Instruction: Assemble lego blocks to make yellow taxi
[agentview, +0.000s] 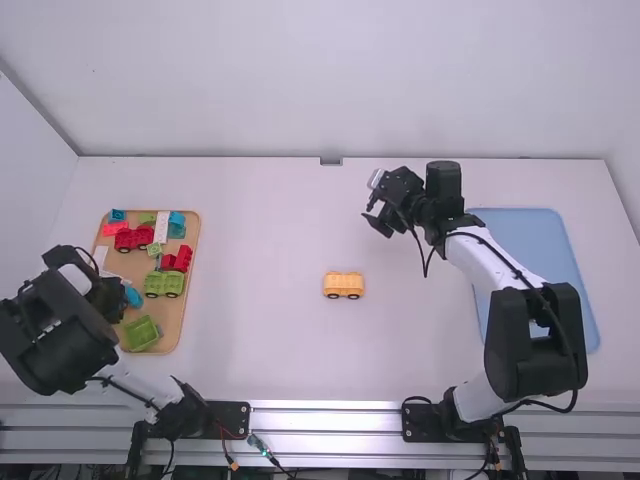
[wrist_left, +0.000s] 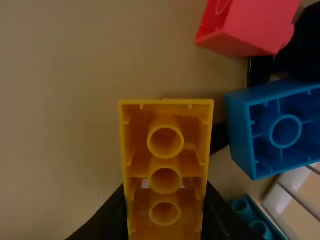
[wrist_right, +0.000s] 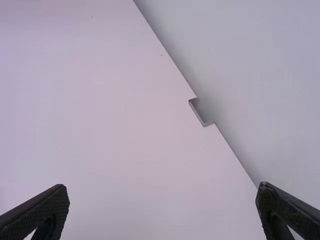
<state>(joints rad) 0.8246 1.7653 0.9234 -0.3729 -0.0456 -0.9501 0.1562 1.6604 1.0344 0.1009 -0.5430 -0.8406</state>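
Taxi base (agentview: 343, 285), yellow and wheeled, is being supported by the table (agentview: 260, 320) just below the centre of the high view; a yellow block (wrist_left: 166, 167) is being pinched by the fingers of the left gripper (agentview: 108, 296), at the frame's left, over the brown tray (agentview: 178, 316); the right gripper (agentview: 373, 210) is being held upper right of centre, its fingers being spread apart.

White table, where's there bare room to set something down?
The table looks free between the brown tray and the yellow wheeled block, and from that block back to the wall. The strip towards the blue tray is partly under the right arm. The brown tray is crowded with blocks.
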